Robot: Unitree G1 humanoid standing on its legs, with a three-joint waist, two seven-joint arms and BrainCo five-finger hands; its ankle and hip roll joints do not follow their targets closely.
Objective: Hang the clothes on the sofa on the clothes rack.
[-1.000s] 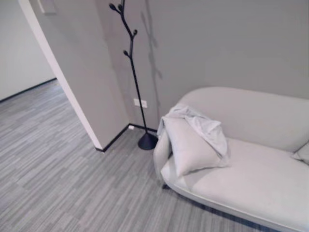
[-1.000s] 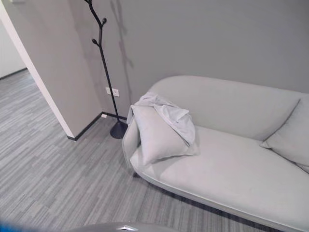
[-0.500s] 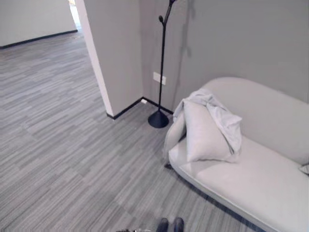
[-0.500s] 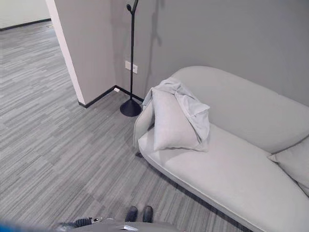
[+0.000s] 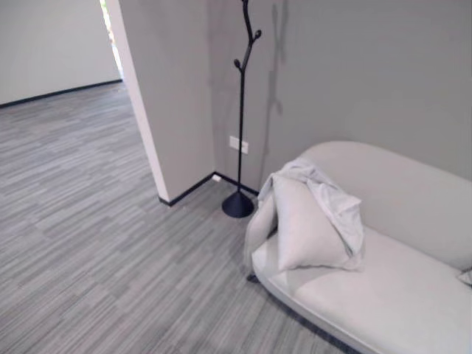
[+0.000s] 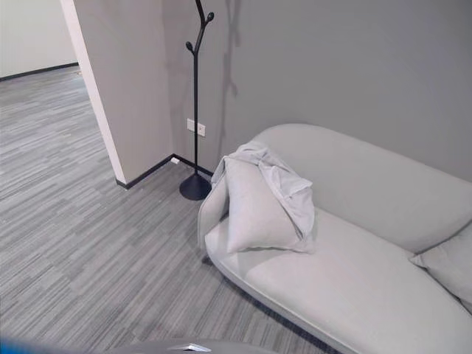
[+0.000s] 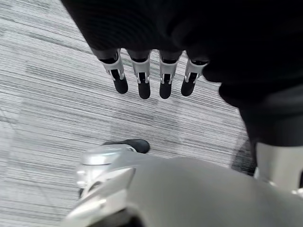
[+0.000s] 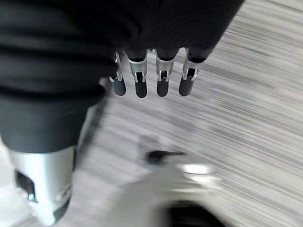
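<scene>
Sofa (image 6: 369,280): clothes (image 6: 284,181) over cushion (image 6: 254,214), both hands (image 7: 151,75) well apart.

A pale grey sofa (image 6: 369,280) stands on the grey striped floor (image 5: 88,243), its back to the grey wall. At the sofa's left end a light cushion (image 6: 254,214) leans upright against the armrest, and a whitish garment (image 6: 284,184) is draped over the cushion's top and the armrest, crumpled, one side hanging down past the cushion toward the seat. Another cushion (image 6: 446,262) sits at the far right end. On the floor just beside the armrest rests the round base of a black clothes rack (image 5: 238,205), possibly touching the wall skirting.
</scene>
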